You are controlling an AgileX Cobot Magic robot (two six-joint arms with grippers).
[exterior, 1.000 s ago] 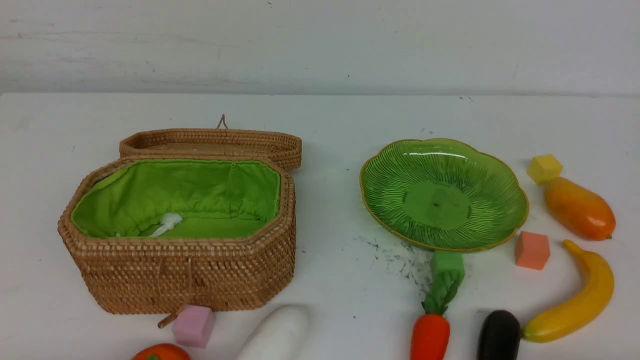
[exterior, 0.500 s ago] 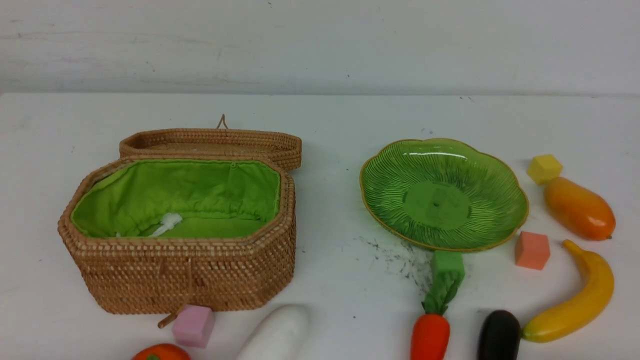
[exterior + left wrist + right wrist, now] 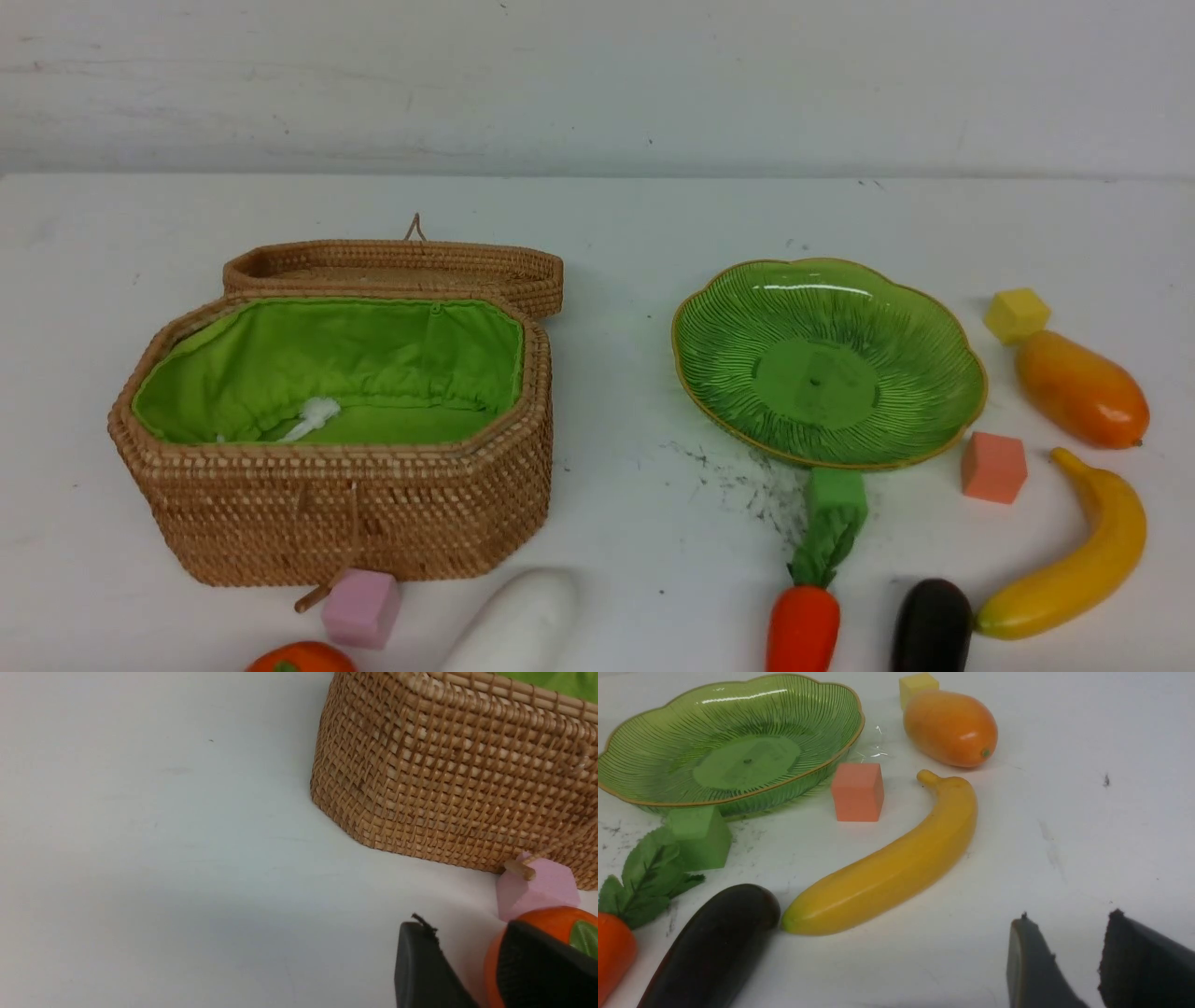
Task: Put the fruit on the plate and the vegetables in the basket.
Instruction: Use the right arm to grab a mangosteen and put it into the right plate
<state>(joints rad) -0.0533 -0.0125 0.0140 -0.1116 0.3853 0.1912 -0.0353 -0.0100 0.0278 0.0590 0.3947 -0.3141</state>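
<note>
My R claw [image 3: 1069, 926], parted & empty, sits nearest the banana [image 3: 892, 868], which lies ahead btw me & plate [image 3: 817, 718], long axis slanting stem-end away; L claw [image 3: 462, 933] parted, empty, beside orange-red fruit [image 3: 544, 915].
</note>
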